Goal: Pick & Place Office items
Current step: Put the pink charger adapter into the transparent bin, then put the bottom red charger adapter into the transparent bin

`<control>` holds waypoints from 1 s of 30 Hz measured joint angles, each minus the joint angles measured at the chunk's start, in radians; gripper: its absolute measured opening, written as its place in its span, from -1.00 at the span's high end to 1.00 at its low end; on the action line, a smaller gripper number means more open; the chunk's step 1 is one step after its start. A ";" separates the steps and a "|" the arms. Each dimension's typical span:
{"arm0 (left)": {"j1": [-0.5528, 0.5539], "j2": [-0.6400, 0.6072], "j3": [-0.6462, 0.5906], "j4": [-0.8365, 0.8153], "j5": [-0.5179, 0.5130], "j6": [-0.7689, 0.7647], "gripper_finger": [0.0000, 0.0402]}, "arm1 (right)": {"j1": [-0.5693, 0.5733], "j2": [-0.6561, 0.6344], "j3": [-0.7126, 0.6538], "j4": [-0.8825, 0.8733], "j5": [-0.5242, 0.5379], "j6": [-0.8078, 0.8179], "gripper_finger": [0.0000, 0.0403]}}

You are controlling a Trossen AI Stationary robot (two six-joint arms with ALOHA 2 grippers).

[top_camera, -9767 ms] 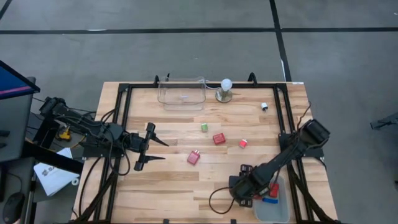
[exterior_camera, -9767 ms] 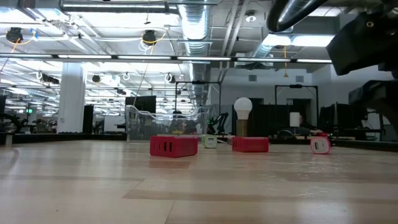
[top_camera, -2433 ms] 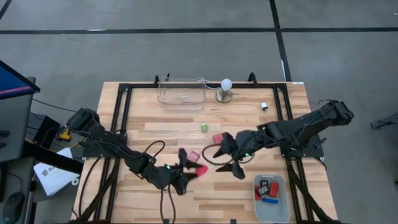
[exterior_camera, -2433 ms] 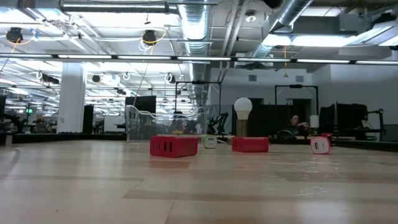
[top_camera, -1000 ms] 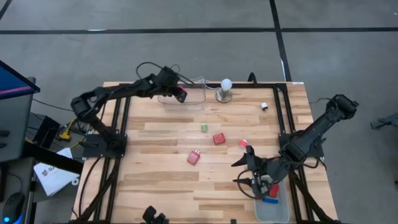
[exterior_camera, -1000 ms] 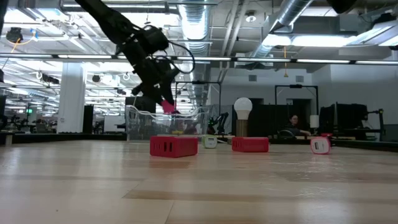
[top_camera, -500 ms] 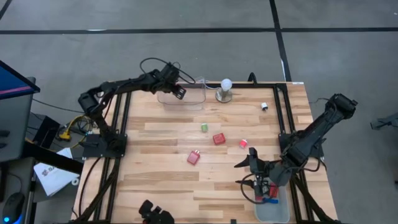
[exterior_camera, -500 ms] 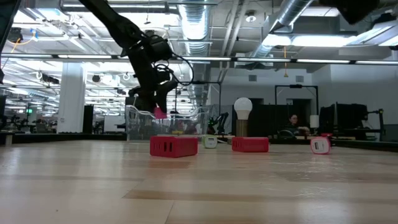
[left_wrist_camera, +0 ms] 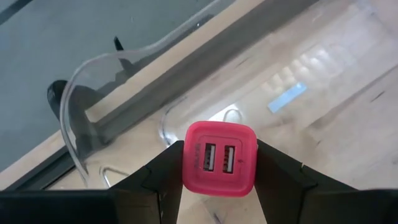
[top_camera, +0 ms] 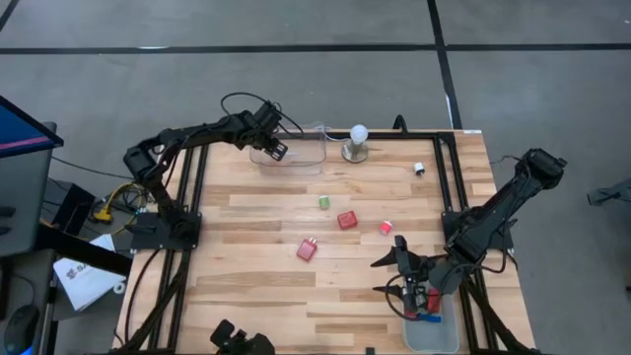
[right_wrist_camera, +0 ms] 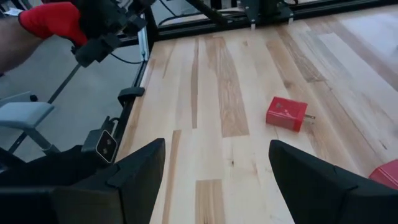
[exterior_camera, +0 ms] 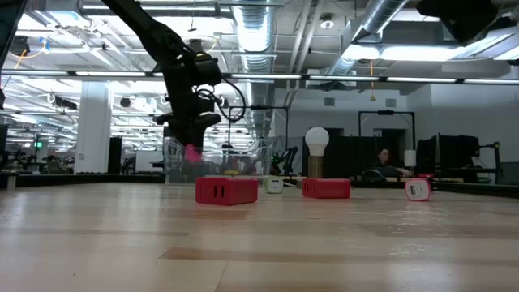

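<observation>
Left hand [left_wrist_camera: 219, 186]: you grip the pink charger [left_wrist_camera: 219, 158] over the clear bin [top_camera: 288, 150], ready to drop.
Right hand [top_camera: 399, 276]: spread wide, empty, beside the tray [top_camera: 446, 333].

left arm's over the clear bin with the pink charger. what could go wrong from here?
1. The left end effector holds the pink charger near the clear bin's wall rather than its middle; a release here might clip the rim and bounce out.
2. The white bulb on its metal base stands beside the bin; a wide retreat could topple it.
3. The right end effector is open by the grey tray, apart.
</observation>
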 joint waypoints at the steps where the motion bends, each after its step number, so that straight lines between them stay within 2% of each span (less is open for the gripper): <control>1: 0.000 0.000 0.000 -0.005 0.001 -0.005 0.20 | 0.000 0.000 0.000 0.002 0.000 -0.004 -0.39; 15: 0.006 0.000 -0.056 0.059 0.006 -0.019 0.11 | 0.005 0.000 0.000 0.032 0.000 -0.036 -0.39; 25: -0.007 -0.005 -0.056 0.134 0.016 0.038 0.08 | 0.005 0.000 0.000 0.032 0.000 -0.035 -0.39; 27: -0.018 -0.011 -0.056 0.151 0.037 0.068 0.08 | 0.005 0.000 0.000 0.033 0.000 -0.035 -0.39; 30: -0.048 -0.031 -0.055 0.160 0.130 0.113 0.08 | 0.005 0.000 0.000 0.032 0.000 -0.035 -0.39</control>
